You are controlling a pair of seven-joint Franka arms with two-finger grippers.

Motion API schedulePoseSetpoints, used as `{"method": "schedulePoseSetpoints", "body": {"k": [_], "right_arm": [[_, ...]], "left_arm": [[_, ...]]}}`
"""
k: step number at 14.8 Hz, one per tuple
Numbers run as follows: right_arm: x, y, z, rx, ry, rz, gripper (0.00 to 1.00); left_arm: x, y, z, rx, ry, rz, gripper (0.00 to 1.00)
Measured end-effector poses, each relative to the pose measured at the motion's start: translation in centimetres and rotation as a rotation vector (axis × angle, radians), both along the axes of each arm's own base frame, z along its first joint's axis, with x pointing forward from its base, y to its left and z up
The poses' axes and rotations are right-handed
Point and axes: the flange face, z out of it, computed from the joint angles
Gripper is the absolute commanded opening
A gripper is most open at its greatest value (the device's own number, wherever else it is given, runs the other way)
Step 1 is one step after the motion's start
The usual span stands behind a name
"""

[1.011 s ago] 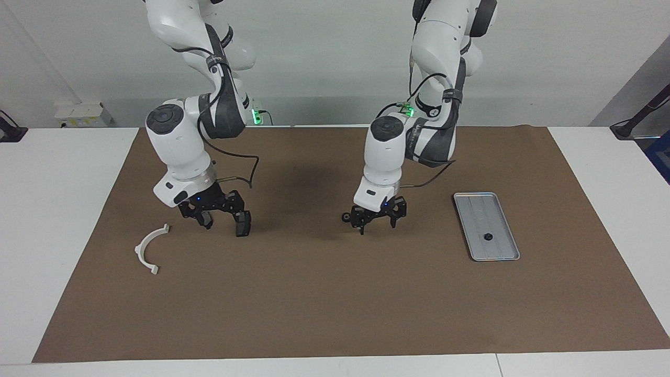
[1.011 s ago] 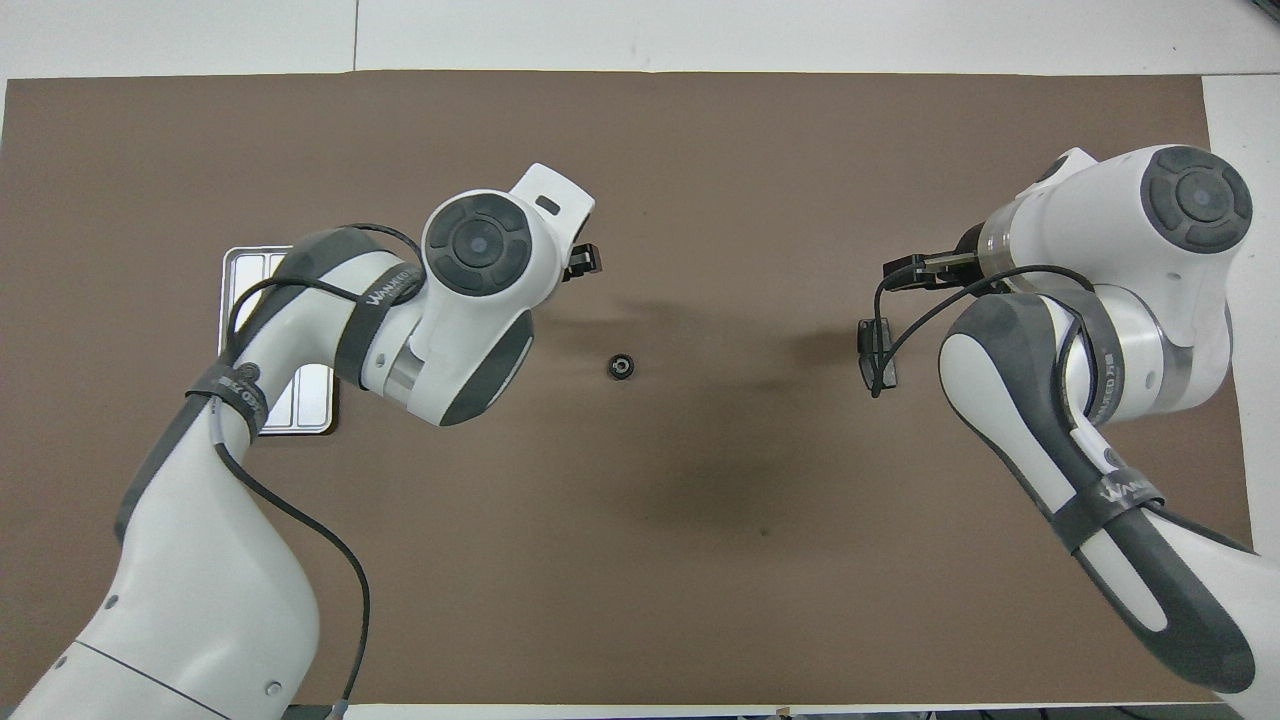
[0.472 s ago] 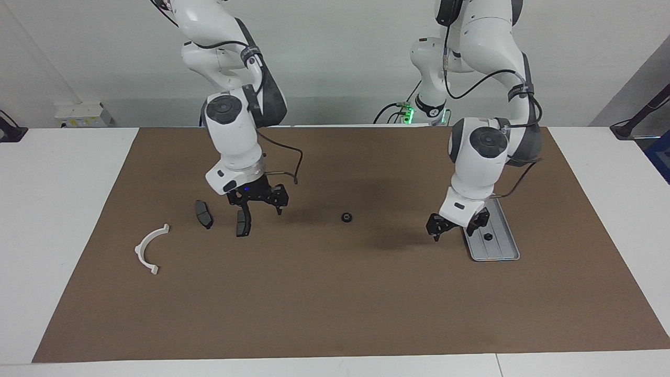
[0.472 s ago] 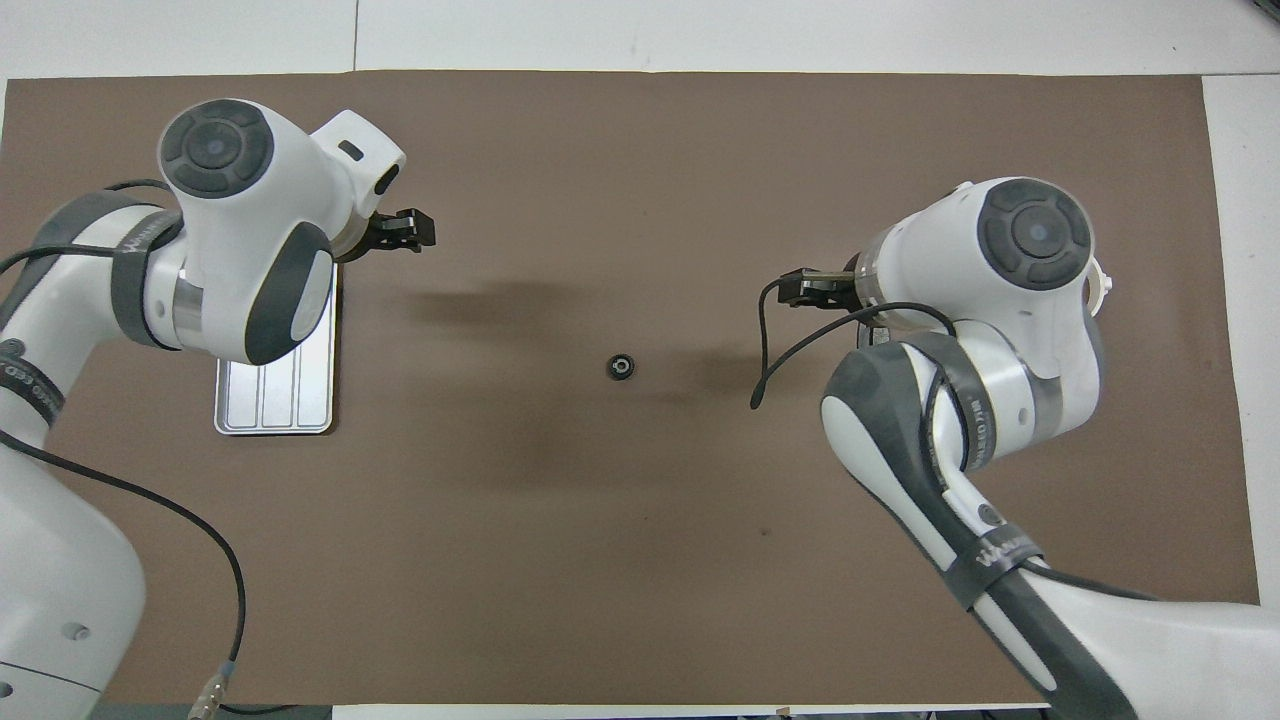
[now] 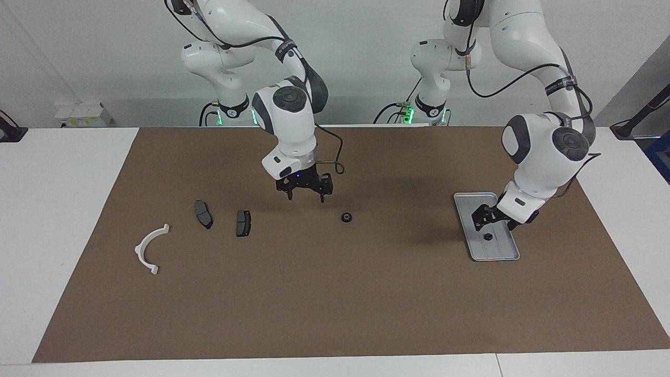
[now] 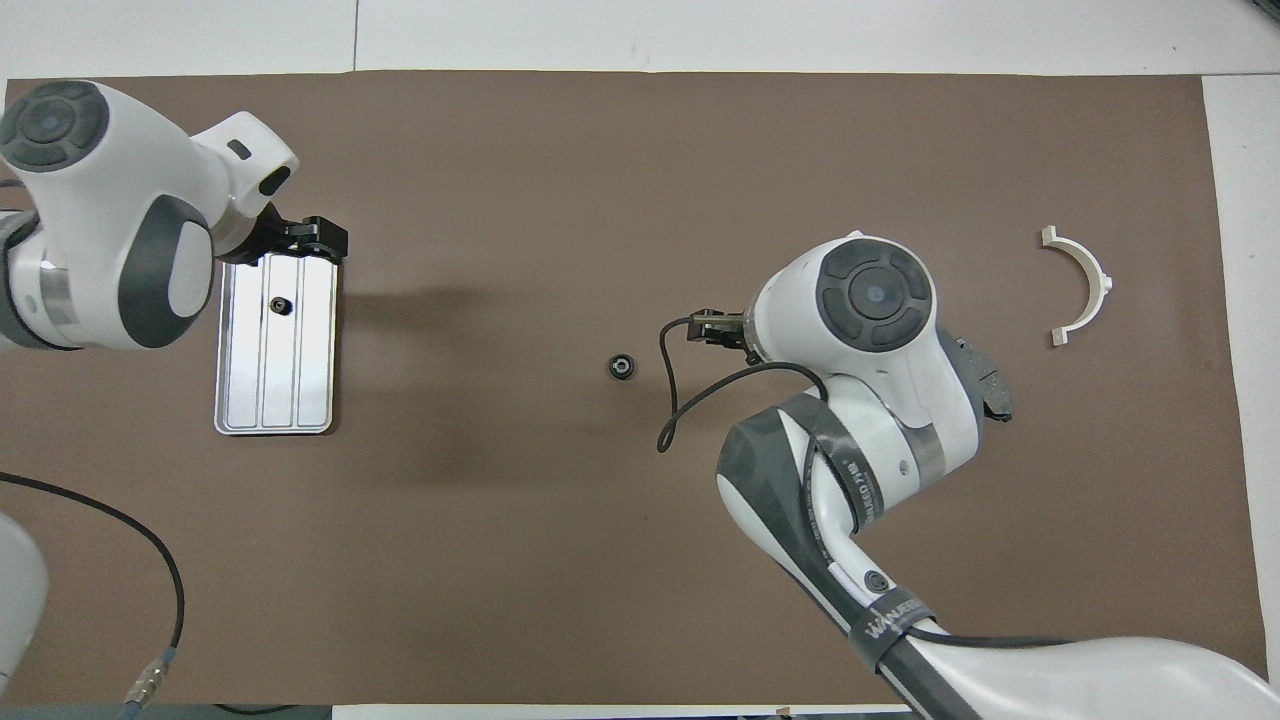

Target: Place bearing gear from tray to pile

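On the brown mat [image 5: 335, 293] covering the white bench [image 5: 63, 220] — grey wall above — one bearing gear [image 5: 346, 217] lies mid-frame, another [image 5: 487, 236] in the tray [image 5: 473, 201]; left gripper [image 5: 491, 221] and right gripper [image 5: 305, 189] hover, fingers wide, empty.

White desk under a brown mat

A plain pale grey wall [image 5: 356, 47] rises past the flat white desk [image 5: 63, 209], whose rectangular brown paper mat [image 5: 335, 293] spreads wide.
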Motion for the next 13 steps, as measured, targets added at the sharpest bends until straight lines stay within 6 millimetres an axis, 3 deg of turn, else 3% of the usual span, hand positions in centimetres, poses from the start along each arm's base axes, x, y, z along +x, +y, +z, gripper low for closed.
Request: {"method": "schedulePoseSetpoints", "body": {"k": [3, 8, 10, 13], "right_arm": [[-0.2, 3.0, -0.7, -0.003, 0.014, -0.034, 0.97], [-0.1, 9.5, -4.0, -0.061, -0.006, -0.098, 1.0], [0.1, 10.6, -5.8, -0.066, 0.007, -0.107, 1.0], [0.8, 10.8, -6.9, -0.055, 0.004, -0.112, 1.0]], "left_arm": [[-0.2, 1.7, 0.2, -0.031, -0.001, -0.008, 0.99], [-1.1, 1.6, -2.7, -0.032, -0.017, -0.015, 0.99], [-1.3, 1.6, -3.6, -0.03, -0.023, -0.026, 0.99], [-1.6, 2.2, -4.6, -0.027, -0.036, -0.04, 0.99]]}}
